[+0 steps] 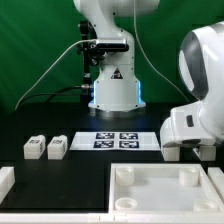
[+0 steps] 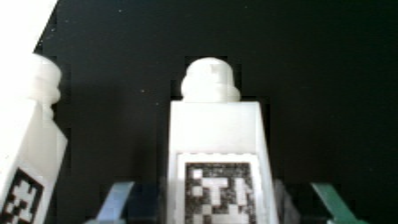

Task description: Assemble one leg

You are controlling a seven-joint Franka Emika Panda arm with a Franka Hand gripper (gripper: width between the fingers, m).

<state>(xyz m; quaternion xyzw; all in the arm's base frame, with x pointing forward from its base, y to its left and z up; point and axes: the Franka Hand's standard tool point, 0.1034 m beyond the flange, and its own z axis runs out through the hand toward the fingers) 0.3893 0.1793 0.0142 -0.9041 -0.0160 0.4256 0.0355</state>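
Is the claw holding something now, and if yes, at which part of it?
Yes, it seems: the claw is closed on the tagged end of a leg.

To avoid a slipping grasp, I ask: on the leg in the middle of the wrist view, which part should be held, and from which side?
Probably hold the leg by its two flat long sides, not the round peg, coming down from above. The end effector seems to hold it now; one finger is in the gap beside the neighbouring leg.
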